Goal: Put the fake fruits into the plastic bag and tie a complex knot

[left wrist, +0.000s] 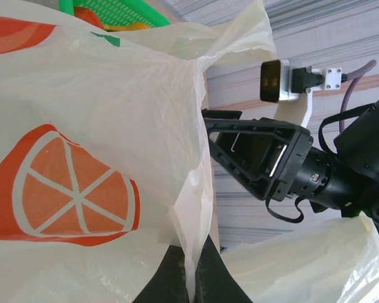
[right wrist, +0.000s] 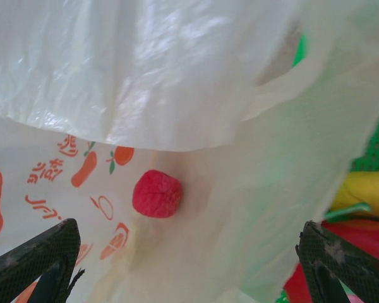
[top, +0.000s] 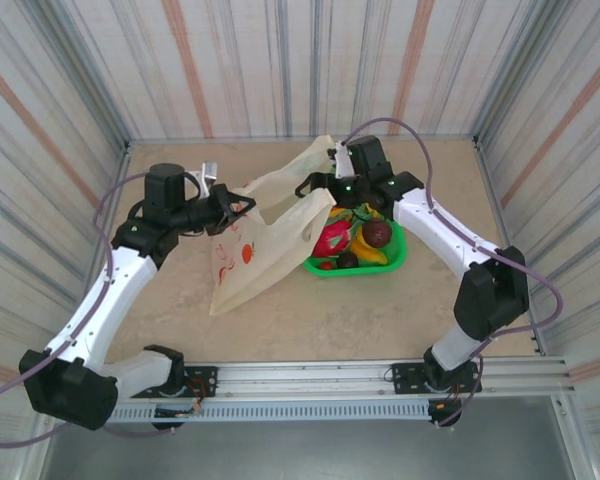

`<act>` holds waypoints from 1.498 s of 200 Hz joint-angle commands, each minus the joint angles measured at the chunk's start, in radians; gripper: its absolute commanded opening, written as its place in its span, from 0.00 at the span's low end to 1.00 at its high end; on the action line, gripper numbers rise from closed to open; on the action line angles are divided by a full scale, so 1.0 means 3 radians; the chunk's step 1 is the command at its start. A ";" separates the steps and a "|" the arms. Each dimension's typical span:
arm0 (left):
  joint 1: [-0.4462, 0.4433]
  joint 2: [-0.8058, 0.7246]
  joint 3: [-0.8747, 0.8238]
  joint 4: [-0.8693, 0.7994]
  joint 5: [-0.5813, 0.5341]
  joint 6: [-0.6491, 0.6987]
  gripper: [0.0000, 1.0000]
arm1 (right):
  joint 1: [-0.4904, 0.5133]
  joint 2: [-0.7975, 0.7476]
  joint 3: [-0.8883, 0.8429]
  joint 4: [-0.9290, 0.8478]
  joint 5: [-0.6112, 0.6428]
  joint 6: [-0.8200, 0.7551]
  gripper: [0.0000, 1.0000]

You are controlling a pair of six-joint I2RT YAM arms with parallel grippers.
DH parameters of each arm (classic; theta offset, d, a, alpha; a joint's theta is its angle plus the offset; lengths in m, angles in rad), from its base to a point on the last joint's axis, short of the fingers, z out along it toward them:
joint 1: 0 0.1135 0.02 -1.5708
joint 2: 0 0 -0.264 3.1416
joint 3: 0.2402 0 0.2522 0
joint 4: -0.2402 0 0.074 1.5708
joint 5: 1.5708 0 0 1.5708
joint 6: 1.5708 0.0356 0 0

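Top external view, taking it from the near edge outward: the plastic bag (top: 250,255) lies on the table (top: 380,310) with its closed end toward the arm bases and its mouth turned to the far side. The left tool (top: 240,209) is clamped on the bag's left rim and holds it lifted; in the left wrist view a thin fold of cream film runs down between its dark fingers (left wrist: 218,284). Just right of the bag, touching its side, the green basket (top: 395,262) holds most of the fake fruits: a magenta dragon fruit (top: 332,238), a yellow banana (top: 368,252) and a dark round piece (top: 377,234) among them. Farther out, the right tool (top: 318,186) hovers at the bag's mouth with its jaws spread wide and nothing between them. Its own camera looks down through the film at a small red fruit (right wrist: 156,194) that seems to lie inside the bag. I would say the loading step is in hand, with the tying a long way off. The next move calls for the right tool to go over to the basket, close on one fruit and carry it in through the mouth. The left tool must hold that rim up, since loose film sags across the opening.
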 commanded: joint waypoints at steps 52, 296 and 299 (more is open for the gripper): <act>0.0096 -0.0099 -0.0074 -0.0064 0.0096 0.0104 0.00 | -0.0263 -0.0574 0.0148 -0.0886 0.0463 -0.0315 0.93; 0.0166 -0.0187 -0.0113 -0.0069 0.0082 0.0109 0.00 | 0.0068 0.0075 -0.0917 -0.0127 0.0934 0.1767 0.99; 0.0166 -0.0184 -0.0110 -0.0069 0.0089 0.0109 0.00 | 0.0068 0.0090 -0.0917 -0.0126 0.0941 0.1764 0.99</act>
